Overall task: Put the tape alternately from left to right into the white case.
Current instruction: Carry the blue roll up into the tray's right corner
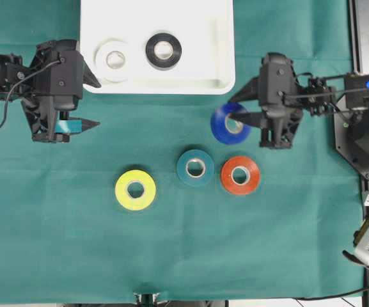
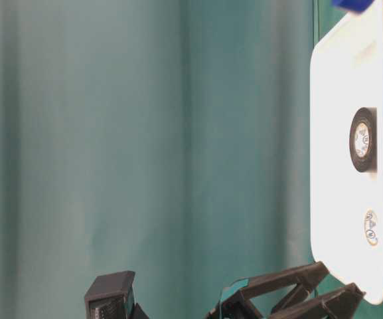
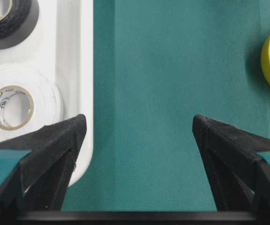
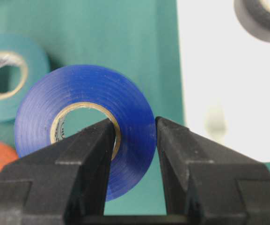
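White roll (image 1: 114, 59) and black roll (image 1: 164, 50) sit in the white case (image 1: 222, 45); my right gripper (image 1: 243, 119) pinches the blue roll's (image 1: 222, 125) wall, lifted near the case's right corner; left gripper (image 1: 94, 102) empty, jaws wide; yellow (image 1: 135, 190), teal (image 1: 195, 167), orange-red (image 1: 240, 174) remain on cloth.
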`<state>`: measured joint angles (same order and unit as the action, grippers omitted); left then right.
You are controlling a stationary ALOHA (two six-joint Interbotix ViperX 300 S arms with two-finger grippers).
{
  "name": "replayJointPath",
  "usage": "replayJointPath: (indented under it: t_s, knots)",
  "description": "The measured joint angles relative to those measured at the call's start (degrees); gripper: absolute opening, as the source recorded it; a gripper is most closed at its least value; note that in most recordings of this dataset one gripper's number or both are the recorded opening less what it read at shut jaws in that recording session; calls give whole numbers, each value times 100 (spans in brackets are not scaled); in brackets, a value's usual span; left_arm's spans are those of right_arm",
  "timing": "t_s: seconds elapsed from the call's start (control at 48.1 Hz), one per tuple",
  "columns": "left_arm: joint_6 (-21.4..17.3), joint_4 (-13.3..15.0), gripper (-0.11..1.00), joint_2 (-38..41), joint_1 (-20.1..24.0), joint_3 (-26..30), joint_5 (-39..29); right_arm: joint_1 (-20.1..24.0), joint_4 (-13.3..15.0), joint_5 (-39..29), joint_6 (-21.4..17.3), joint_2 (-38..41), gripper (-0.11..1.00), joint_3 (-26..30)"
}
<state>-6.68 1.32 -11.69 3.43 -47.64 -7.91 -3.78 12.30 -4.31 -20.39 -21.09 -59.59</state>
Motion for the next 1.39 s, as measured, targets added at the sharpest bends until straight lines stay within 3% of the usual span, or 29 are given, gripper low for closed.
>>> replayJointPath:
  t_s: [0.125,0.416,0.748,1.102,1.393]
  knots:
    - [0,9,98,0,0,0,0,-308,88,-9,18,237,1,229]
    - [0,9,98,0,-9,0,0,-1081,712,-9,18,861,1,756]
    - [0,9,98,0,0,0,0,-1890,1134,-18,18,1556,1,1380]
    - [9,9,98,0,0,0,0,-2531,1266,-9,26,2013,1,1714]
    - [0,0,98,0,0,0,0,-2733,1266,-18,26,2276,1,1898]
